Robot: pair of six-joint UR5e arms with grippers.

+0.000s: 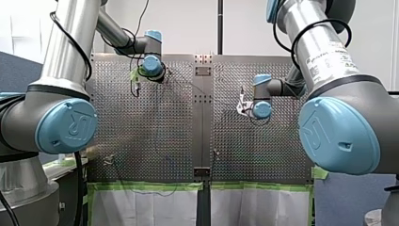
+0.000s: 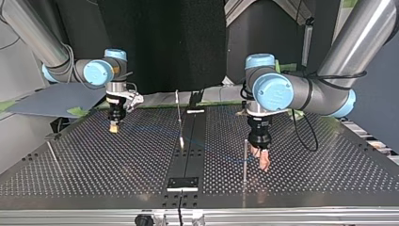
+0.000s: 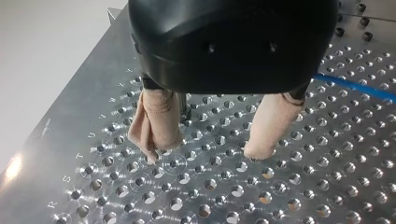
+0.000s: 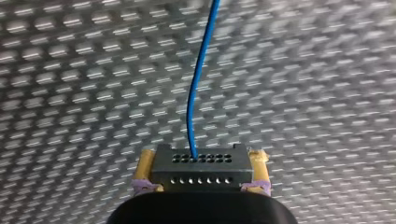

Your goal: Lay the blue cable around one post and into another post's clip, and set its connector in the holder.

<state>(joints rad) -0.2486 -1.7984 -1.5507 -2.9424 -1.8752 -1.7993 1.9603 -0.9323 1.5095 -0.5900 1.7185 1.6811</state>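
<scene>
Right wrist view: my right gripper (image 4: 201,161) clamps the connector (image 4: 201,173), blue cable (image 4: 198,74) leading ahead; my left gripper (image 2: 262,161), top-view centre-right, jaws open.

One cable (image 4: 196,84), one connector (image 4: 201,170) (two claws (image 3: 210,144) (image 2: 114,126)).

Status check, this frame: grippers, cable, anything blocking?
My left gripper open, empty, low at the table. My right gripper shut on connector, blue cable leading ahead. Close beside left gripper: thin post.

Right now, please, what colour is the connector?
The connector is dark grey, clearest in the right wrist view.
</scene>
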